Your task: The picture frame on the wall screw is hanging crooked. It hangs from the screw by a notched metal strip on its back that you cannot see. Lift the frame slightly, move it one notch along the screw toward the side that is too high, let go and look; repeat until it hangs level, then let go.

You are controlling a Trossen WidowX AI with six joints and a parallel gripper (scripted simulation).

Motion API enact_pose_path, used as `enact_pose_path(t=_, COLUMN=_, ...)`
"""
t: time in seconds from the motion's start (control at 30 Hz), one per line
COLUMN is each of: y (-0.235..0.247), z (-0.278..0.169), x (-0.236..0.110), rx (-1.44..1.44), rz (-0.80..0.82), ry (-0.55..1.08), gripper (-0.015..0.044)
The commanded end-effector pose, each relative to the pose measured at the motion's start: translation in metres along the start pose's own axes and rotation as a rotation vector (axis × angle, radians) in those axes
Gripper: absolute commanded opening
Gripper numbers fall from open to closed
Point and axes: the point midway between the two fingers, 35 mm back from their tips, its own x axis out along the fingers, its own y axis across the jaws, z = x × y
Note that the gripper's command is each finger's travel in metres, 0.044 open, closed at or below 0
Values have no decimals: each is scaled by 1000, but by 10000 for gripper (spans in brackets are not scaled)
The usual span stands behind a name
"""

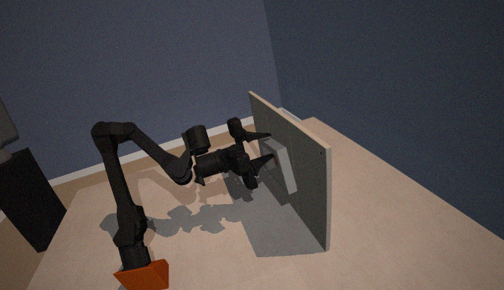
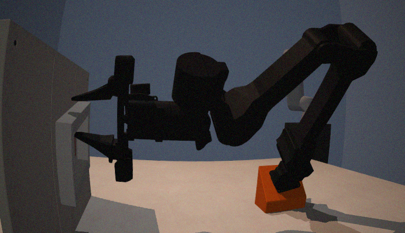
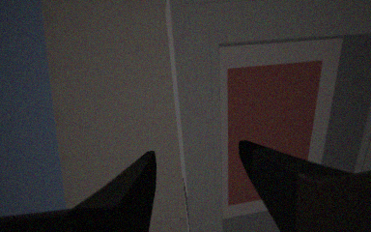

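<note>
The light grey picture frame (image 1: 287,168) (image 2: 64,158) (image 3: 203,97) hangs on the upright board (image 1: 312,197) (image 2: 29,129) (image 3: 106,97). Its picture is red with a pale border (image 3: 272,111). My gripper (image 1: 272,145) (image 2: 73,116) (image 3: 197,152) is open around the frame's top rail, one finger above the other. The upper fingertip is over the top edge, with a visible gap in the exterior view. The lower fingertip is in front of the picture, just below the rail; contact cannot be told. The screw and notched strip are hidden. The frame's tilt is hard to judge from these angles.
The board stands on the pale table (image 1: 371,212) (image 2: 194,188). My arm comes in from the orange base (image 1: 144,275) (image 2: 283,200). A black block (image 1: 33,197) stands at the left in the top view. The board has a small dark hole (image 1: 321,153) (image 2: 15,42) near an upper corner.
</note>
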Motion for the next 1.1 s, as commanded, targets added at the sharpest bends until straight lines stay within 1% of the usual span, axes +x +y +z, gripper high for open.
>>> enact_pose_path(t=0.0, y=0, z=-1, x=0, rx=4, rz=0, ry=5, gripper=260)
enact_pose_path(t=0.53, y=0, z=-1, x=0, rx=4, rz=0, ry=5, gripper=260)
enact_pose_path(t=1.07, y=0, z=-1, x=0, rx=4, rz=0, ry=5, gripper=153)
